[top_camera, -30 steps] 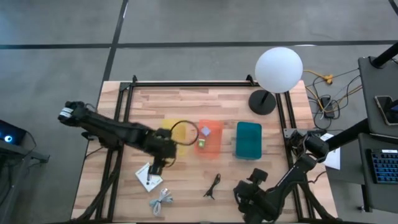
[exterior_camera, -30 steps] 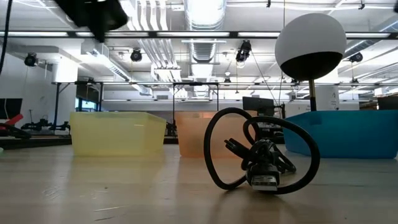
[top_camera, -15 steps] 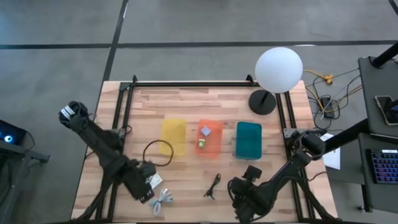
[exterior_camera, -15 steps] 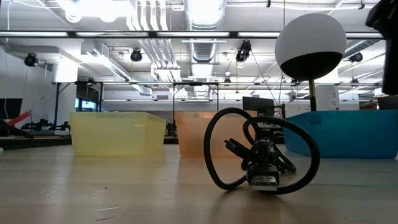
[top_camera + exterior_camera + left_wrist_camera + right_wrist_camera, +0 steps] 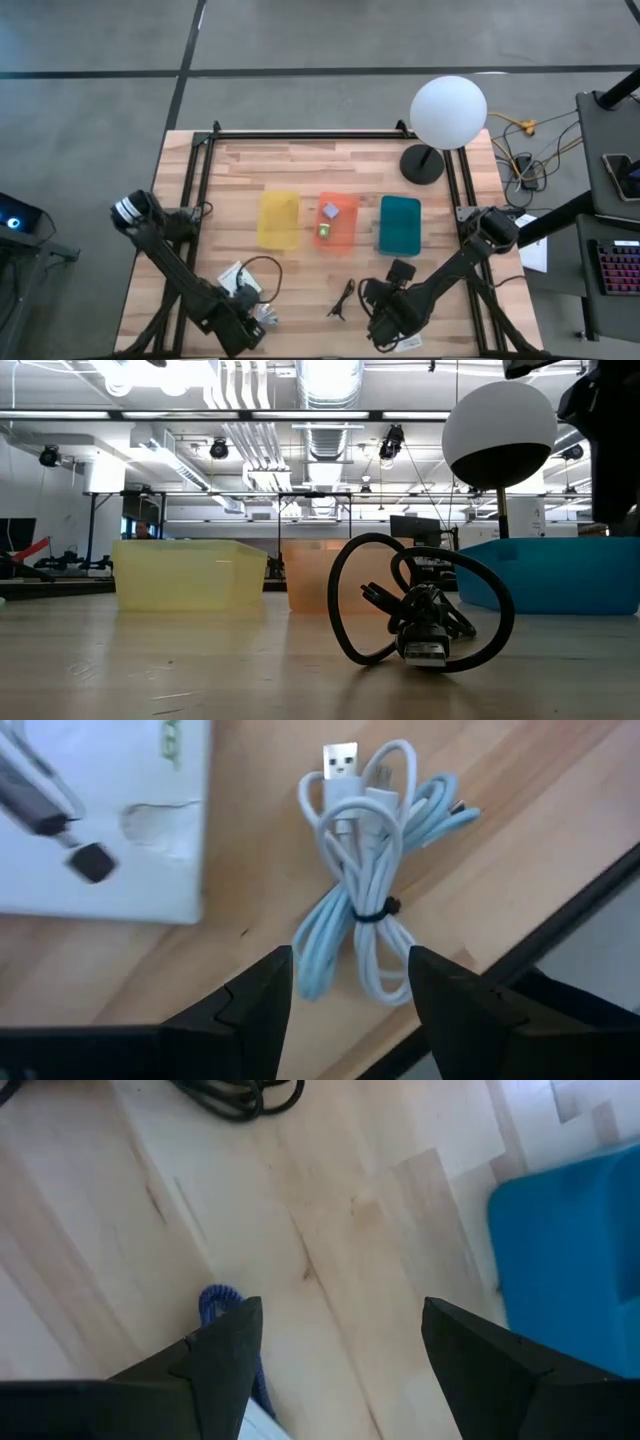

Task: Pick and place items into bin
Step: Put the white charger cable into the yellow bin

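Left hand (image 5: 345,985) hovers with fingers spread right over the pale coiled cable (image 5: 368,870), whose long axis runs straight out from between the fingers, tied at the middle; the white card (image 5: 100,820) lies just beside it; this hand is about as high as the right. Right hand (image 5: 335,1350), also spread and empty, hangs over bare tabletop (image 5: 330,1230) near the black cord (image 5: 245,1095) and teal bin (image 5: 570,1230). Count: three bins, yellow (image 5: 278,220), orange (image 5: 337,222), teal; one pale cable, two white card-like items, one black cord loop (image 5: 262,275), two small cubes (image 5: 327,220) in orange.
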`<state>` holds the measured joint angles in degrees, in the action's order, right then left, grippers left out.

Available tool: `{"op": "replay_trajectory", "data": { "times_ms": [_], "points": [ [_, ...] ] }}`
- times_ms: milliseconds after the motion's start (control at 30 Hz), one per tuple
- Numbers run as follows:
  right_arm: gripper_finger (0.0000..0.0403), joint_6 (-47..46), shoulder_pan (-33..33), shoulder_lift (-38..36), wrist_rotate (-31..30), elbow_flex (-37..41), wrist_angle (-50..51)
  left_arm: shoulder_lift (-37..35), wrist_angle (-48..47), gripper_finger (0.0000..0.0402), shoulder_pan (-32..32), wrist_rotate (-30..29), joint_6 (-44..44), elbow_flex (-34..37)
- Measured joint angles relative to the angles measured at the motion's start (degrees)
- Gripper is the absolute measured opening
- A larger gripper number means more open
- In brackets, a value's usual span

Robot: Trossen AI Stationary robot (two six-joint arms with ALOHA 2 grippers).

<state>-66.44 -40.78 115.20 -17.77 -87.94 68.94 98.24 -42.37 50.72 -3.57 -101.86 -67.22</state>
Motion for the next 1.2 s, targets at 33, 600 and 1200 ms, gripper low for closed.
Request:
{"op": "replay_trajectory", "data": {
  "times_ms": [33, 600, 1200],
  "points": [
    [0.0258, -0.1, -0.2, 0.0, 0.3, 0.0, 0.3, 1.1, 0.0, 0.0184, -0.1, 0.0, 0.0, -0.7],
    [0.0251, -1.1, -2.0, 0.0, 0.5, 0.0, 1.3, 7.6, -0.2, 0.0135, -3.8, -3.0, -0.1, -3.9],
    [0.0249, -1.1, -2.2, 0.0, 0.9, 2.5, 1.3, 7.4, -0.1, 0.0079, -3.0, -0.7, 5.1, -3.7]
  ]
}}
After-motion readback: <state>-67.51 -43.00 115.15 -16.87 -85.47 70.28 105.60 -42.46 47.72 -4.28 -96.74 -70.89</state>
